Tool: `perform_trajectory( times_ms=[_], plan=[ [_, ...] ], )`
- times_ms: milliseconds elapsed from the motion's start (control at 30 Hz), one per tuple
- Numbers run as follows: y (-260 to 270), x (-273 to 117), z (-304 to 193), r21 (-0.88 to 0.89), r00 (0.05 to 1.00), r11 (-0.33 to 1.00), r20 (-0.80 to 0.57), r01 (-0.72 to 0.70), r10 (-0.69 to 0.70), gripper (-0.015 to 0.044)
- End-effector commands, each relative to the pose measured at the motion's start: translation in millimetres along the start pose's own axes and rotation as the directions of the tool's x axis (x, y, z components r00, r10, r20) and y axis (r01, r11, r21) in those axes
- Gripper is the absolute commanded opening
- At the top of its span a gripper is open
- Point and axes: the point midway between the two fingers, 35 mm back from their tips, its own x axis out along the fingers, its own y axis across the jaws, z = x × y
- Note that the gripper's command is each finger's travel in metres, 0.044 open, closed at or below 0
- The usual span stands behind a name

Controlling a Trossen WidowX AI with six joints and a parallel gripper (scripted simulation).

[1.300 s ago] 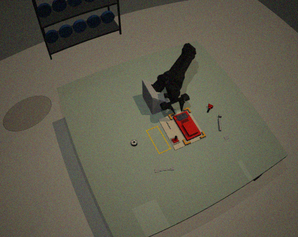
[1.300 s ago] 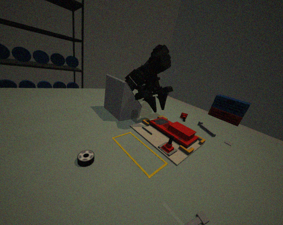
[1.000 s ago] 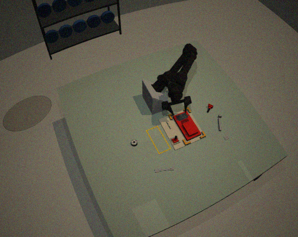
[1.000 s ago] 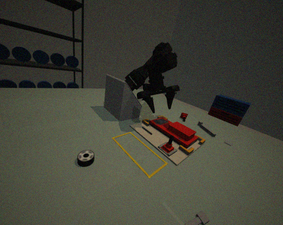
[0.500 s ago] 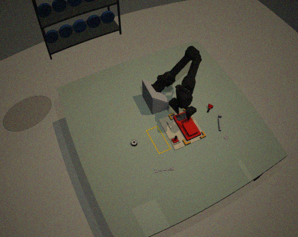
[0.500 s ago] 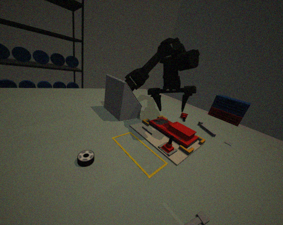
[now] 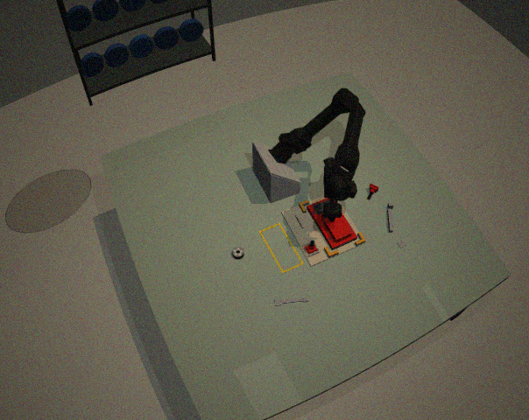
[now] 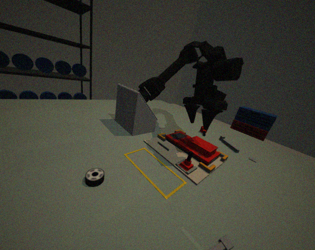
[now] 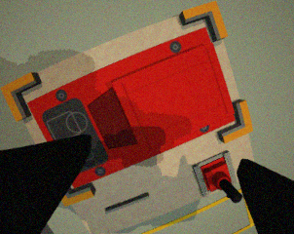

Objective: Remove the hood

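From the top, the red toy car (image 7: 342,230) (image 8: 206,146) (image 9: 171,83) lies on a pale, flat board (image 7: 316,260) (image 8: 196,179) (image 9: 147,49) among orange corner brackets (image 7: 332,252) (image 8: 207,167) (image 9: 205,12). The black gripper (image 7: 332,211) (image 8: 198,128) (image 9: 165,155) overlaps the car in this view. Beside the board, a yellow rectangular outline (image 7: 271,251) (image 8: 145,176) (image 9: 192,213) marks the bench (image 7: 201,316) (image 8: 58,215) (image 9: 113,15). A black-and-white wheel (image 7: 237,251) (image 8: 94,176) lies beyond it.

In the exterior view, the gripper points down above the bench, its fingers spread wide with nothing between them. The car is on the board, outside the outline; its hood cannot be told apart as a separate piece.

The wrist view shows a dark grey panel (image 9: 69,114) at one end of the car, partly hidden by a finger. Near the other fingertip, a red switch with a black lever (image 9: 217,176) stands on the board.
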Motion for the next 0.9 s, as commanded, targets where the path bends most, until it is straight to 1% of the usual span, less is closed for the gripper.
perform_trajectory(
  times_ms=[0,133,200,867],
  plan=[
    [-16.3,8.0,23.2,0.666,0.991,0.745,-0.082,-0.026,0.108,0.0440],
    [-21.3,10.7,33.3,0.838,0.984,0.545,-0.104,0.007,0.147,0.0440],
    [-22.1,11.2,34.9,0.861,0.982,0.508,-0.108,0.015,0.154,0.0440],
    [-22.0,12.4,34.8,0.861,0.982,0.508,-0.108,0.015,0.154,0.0440]
  ],
)
